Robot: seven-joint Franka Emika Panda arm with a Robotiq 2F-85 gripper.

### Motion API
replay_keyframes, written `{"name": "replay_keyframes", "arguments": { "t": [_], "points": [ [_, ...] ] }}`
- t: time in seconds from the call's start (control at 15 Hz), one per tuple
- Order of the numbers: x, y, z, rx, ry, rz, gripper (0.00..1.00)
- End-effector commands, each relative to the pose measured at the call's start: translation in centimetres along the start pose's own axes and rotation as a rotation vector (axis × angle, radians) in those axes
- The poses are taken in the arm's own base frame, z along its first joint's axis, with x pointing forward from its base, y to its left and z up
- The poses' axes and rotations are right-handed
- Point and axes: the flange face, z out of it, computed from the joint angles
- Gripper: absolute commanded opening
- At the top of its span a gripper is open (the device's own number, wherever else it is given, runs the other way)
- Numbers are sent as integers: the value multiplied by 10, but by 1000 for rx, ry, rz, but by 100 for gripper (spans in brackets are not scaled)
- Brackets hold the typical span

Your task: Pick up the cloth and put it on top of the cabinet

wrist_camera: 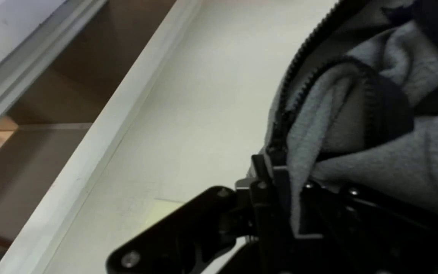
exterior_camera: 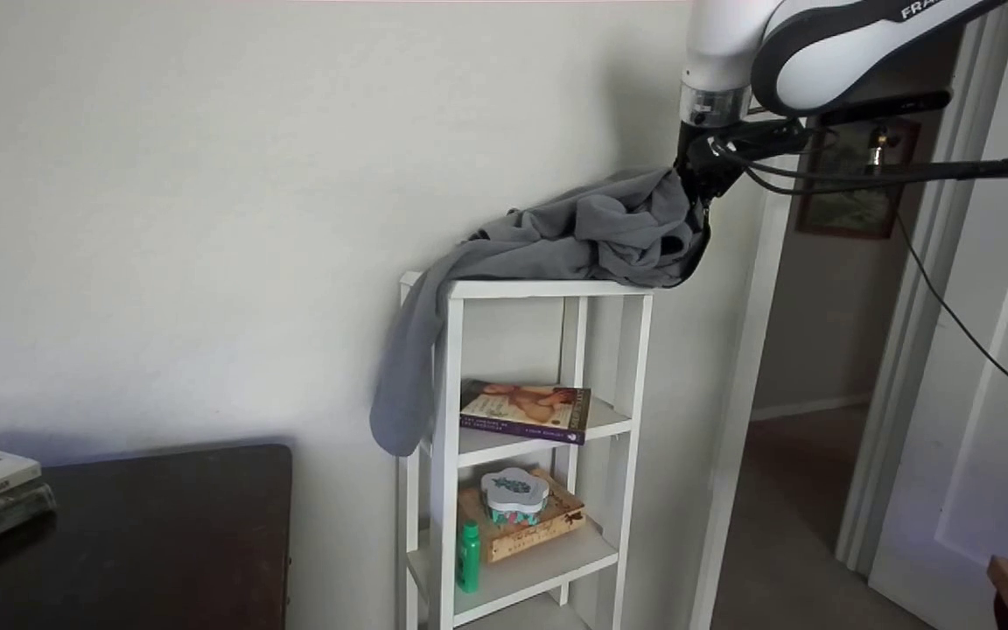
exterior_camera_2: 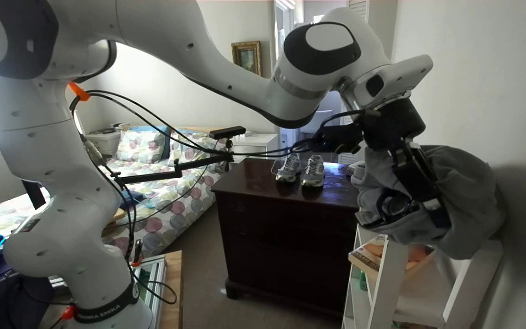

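Observation:
The cloth is a grey garment [exterior_camera: 609,232] with a black zipper. It lies bunched on top of the white open-shelved cabinet [exterior_camera: 548,290], and one long part hangs down past the top at the left in that exterior view. In the other exterior picture, the cloth [exterior_camera_2: 466,196] covers most of the cabinet's top, above a white post [exterior_camera_2: 388,283]. My gripper [exterior_camera: 702,197] points down at the bunched end of the cloth; it also shows in an exterior view [exterior_camera_2: 433,208]. In the wrist view, the gripper [wrist_camera: 293,186] is shut on a fold of the cloth [wrist_camera: 386,167] beside the zipper.
The cabinet's lower shelves hold a book [exterior_camera: 526,409], a lidded box [exterior_camera: 514,492] and a green bottle [exterior_camera: 468,557]. A dark dresser [exterior_camera_2: 286,237] with shoes [exterior_camera_2: 313,172] stands beside the cabinet. A wall rises behind the cabinet, and a doorway [exterior_camera: 806,420] is near it.

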Motion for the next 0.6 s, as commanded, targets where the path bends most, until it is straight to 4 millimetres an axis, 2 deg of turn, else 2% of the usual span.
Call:
{"name": "replay_keyframes", "arguments": {
  "t": [0.0,0.27,0.53],
  "points": [
    [-12,-6,13,-15,-25,40,2],
    [-15,-23,18,53,-11,82,2],
    [-7,-48,9,191,38,135,2]
  ]
}}
